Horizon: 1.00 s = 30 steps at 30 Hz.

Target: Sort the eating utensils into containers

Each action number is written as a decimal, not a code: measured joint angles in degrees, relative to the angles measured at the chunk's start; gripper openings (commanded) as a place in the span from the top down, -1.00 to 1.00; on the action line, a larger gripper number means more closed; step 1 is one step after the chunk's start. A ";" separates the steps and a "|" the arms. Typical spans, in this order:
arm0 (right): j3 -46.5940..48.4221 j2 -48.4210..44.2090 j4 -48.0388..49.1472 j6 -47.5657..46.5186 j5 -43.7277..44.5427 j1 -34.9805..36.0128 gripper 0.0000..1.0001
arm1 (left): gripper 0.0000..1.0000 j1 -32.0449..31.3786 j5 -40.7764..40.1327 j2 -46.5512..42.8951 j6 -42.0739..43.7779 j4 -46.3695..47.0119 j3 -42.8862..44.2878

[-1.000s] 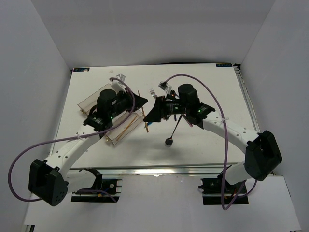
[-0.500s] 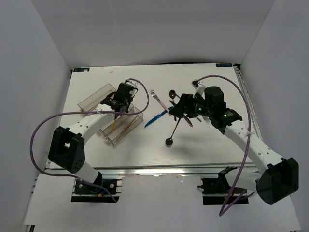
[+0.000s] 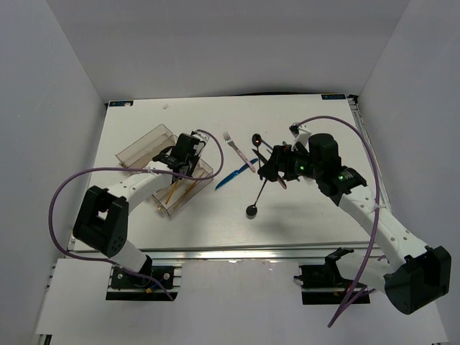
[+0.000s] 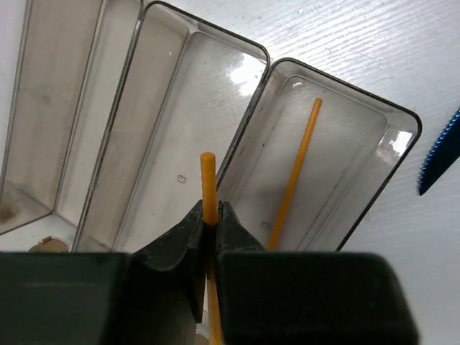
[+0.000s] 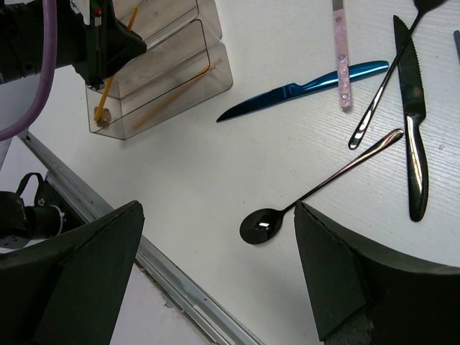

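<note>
In the left wrist view my left gripper (image 4: 210, 212) is shut on an orange stick (image 4: 208, 180), held above the clear divided tray (image 4: 208, 30). A second orange stick (image 4: 295, 169) lies in the tray's rightmost compartment. From above, the left gripper (image 3: 181, 152) hangs over the tray (image 3: 140, 147). My right gripper (image 5: 215, 244) stands open with nothing in it, above a black spoon (image 5: 262, 224). A blue knife (image 5: 309, 86), the pink handle of a fork, a black knife (image 5: 411, 144) and another black spoon handle (image 5: 374, 108) lie loose on the table. The fork's silver head (image 3: 231, 140) lies further back.
The loose utensils form a cluster at mid-table under my right gripper (image 3: 269, 171). The table's metal front rail (image 5: 180, 287) runs close below the spoon. White walls close in the table on three sides.
My left gripper has come lower over the tray with the orange stick still in it. My right gripper has opened wide and drawn back to the right, over the loose utensils.
</note>
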 measured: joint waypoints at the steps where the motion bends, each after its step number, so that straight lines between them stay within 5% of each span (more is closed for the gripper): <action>1: -0.02 -0.02 -0.02 -0.17 0.22 -0.02 -0.79 | 0.42 0.00 0.37 0.00 -0.02 0.15 -0.20; 9: -0.04 -0.02 -1.38 -1.51 2.12 -0.94 -0.79 | -0.17 -0.11 2.27 -1.16 -0.48 0.52 -0.87; 10: -0.04 0.07 -1.42 -1.77 2.62 -1.18 -0.79 | -0.38 -0.11 2.40 -1.55 -0.59 0.37 -0.87; 11: -0.04 0.22 -1.53 -2.03 3.26 -1.42 -0.79 | -0.96 -0.11 2.71 -2.10 -0.70 0.13 -0.87; 15: 1.81 4.66 -5.25 -3.32 8.07 -2.21 -0.77 | -0.96 -0.11 3.37 -6.60 -2.54 -1.03 -0.87; 21: 9.81 20.48 -10.64 -8.24 16.52 -2.49 0.07 | -0.96 -0.11 -2.10 -21.88 -13.51 -2.47 -1.25; 24: 15.30 28.44 -12.66 -11.08 20.65 -2.58 0.19 | -0.96 -0.09 -5.16 -28.00 -19.39 -4.44 -1.92; 30: 27.41 43.19 -17.59 -15.82 26.45 -4.24 0.11 | -0.96 -0.07 -5.95 -36.15 -23.45 -6.56 -9.97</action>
